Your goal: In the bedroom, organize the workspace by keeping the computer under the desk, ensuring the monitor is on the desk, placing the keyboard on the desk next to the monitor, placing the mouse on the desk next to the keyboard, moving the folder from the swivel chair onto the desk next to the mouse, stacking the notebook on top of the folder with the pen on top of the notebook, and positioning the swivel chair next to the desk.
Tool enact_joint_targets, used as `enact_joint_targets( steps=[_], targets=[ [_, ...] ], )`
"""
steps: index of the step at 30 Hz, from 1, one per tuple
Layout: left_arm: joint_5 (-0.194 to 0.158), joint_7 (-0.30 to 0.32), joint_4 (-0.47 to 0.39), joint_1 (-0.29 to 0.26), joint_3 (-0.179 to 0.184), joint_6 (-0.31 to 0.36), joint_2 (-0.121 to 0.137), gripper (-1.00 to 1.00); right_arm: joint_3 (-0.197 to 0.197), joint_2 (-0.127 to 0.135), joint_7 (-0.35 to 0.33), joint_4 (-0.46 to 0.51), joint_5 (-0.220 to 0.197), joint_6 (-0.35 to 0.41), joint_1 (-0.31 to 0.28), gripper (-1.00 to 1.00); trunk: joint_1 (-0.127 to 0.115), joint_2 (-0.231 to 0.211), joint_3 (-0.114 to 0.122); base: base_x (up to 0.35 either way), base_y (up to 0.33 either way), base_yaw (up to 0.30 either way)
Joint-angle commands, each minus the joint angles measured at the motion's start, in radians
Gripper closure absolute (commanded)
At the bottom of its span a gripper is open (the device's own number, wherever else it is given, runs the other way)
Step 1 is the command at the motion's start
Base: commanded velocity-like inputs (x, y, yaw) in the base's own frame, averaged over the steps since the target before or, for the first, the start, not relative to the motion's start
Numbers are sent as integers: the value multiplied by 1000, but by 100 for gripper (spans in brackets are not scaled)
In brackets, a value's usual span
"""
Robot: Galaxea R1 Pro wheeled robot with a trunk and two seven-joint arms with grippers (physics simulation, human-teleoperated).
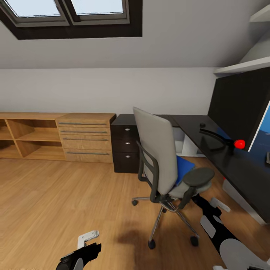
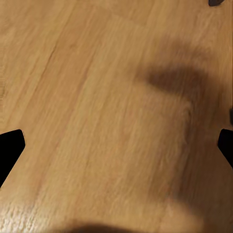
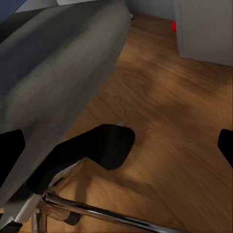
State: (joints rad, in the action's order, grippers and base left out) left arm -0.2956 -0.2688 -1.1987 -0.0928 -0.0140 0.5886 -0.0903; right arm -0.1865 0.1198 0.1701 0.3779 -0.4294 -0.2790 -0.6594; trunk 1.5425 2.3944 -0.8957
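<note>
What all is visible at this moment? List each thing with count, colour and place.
swivel chair: one, grey with black armrests, chrome base, on the floor beside the desk
folder: one, blue, on the chair seat
desk: one, black top, at the right
monitor: one, black, on the desk
drawer unit: one, dark, behind the chair
cabinet: one, light wood, along the wall
skylight: one, dark-framed
left gripper: open, low over the floor
right gripper: open, near the chair base
</note>
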Motion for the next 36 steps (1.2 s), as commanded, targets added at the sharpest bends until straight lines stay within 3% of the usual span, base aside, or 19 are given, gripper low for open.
enact_joint_targets(
  steps=[1,23,36],
  targets=[
    [-11,-7,-1,-1,-1,4,-1,-100,7,0,-3,0,-11,-3,0,-100,0,0,-1,4,0,243],
    [-10,-7,-1,-1,-4,4,0,-100,10,-13,-4,-1,-11,-3,0,-100,0,0,-1,0,1,274],
    [-11,-6,5,-1,-6,4,0,-100,11,-14,-4,-1,-11,-3,0,-100,0,0,-1,-24,128,270]
  ],
)
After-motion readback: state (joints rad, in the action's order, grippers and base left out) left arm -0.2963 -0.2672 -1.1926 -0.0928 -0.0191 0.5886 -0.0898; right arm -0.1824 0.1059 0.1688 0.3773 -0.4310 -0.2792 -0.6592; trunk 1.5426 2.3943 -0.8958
